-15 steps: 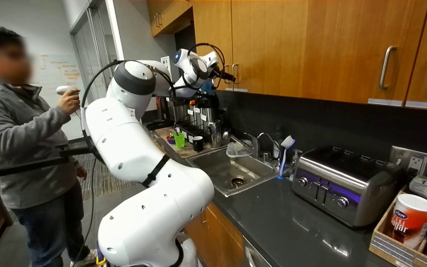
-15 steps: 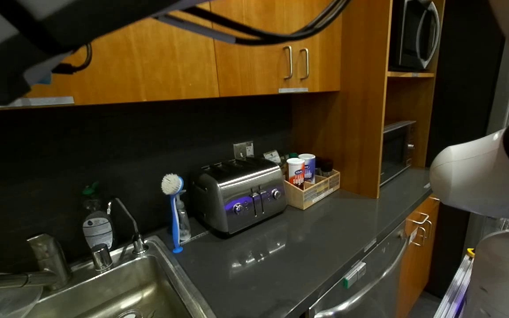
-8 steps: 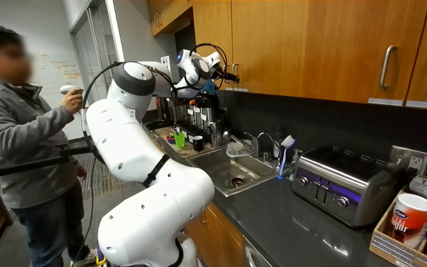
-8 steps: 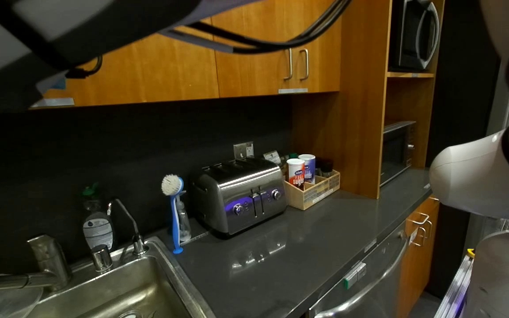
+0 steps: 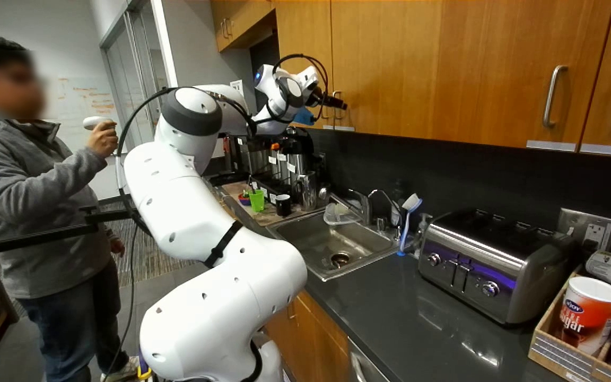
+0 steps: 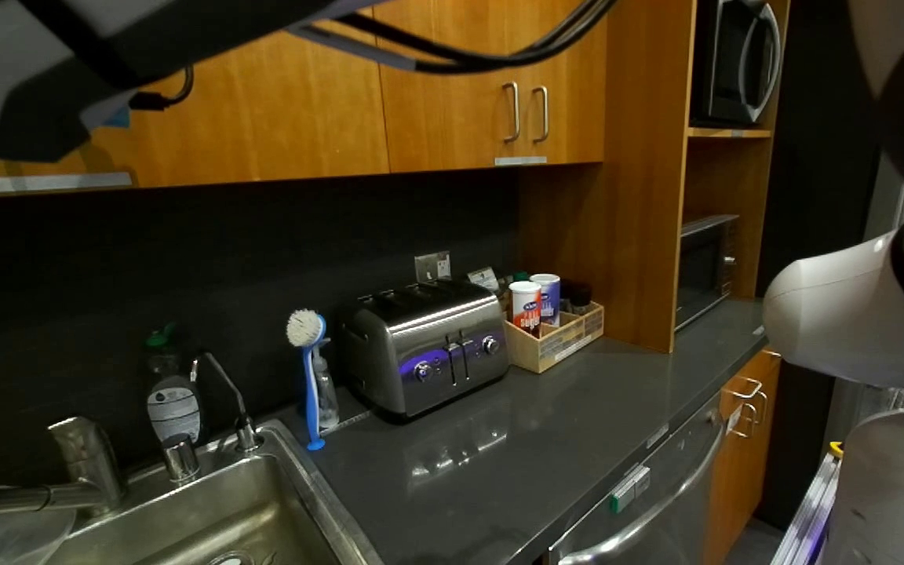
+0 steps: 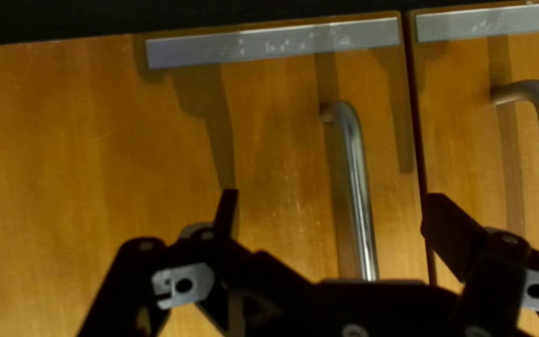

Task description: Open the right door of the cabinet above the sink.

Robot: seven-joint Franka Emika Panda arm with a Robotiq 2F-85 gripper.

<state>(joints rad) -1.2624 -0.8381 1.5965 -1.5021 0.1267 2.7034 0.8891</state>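
Your right door (image 5: 390,63), honey-brown with a silver bar handle (image 7: 359,187), is closed on the cabinet (image 5: 305,37) above the stainless sink (image 5: 361,246).

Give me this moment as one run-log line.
claw: open | right door: closed | its handle: framed between jaws in wrist view, not gripped | next: likely close on handle

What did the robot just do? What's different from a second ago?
In an exterior view, the gripper has moved rightward and slightly up. The person's hand shifted a little likewise. Nothing was grabbed: the gripper stands open in the wrist view. The right door stayed shut; the sink and toaster stayed put.
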